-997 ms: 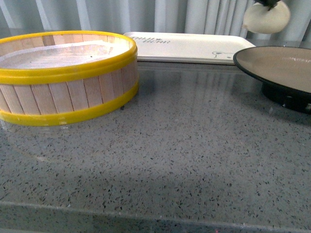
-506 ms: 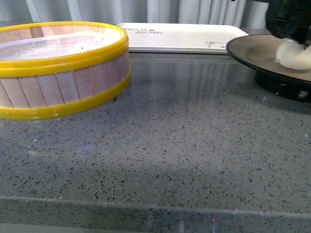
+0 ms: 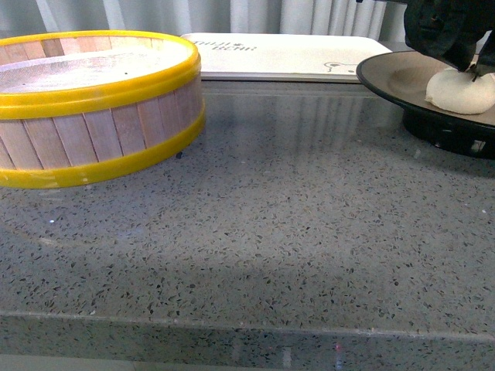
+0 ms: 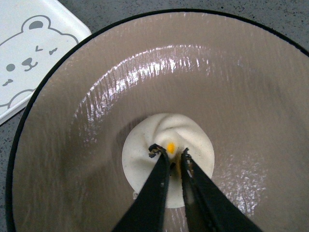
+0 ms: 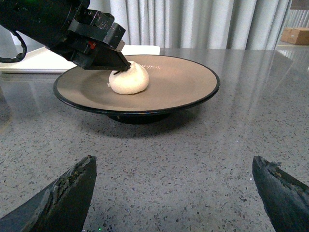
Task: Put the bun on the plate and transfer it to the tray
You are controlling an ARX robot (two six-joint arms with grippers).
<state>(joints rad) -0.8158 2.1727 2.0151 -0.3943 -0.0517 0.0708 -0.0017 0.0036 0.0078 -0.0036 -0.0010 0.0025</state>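
Left fingers nearly closed, perhaps gripping; right fingers spread wide.

A grey speckled stone countertop is recorded across the whole foreground. Its polished surface is marked by pale vertical reflections, and its front edge is seen in the front view. Pale pleated curtains are hung behind it, evenly lit. A cardboard box is noted far back.

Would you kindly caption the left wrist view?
Left tool pinching small white pleated bun on round tan black-rimmed plate.
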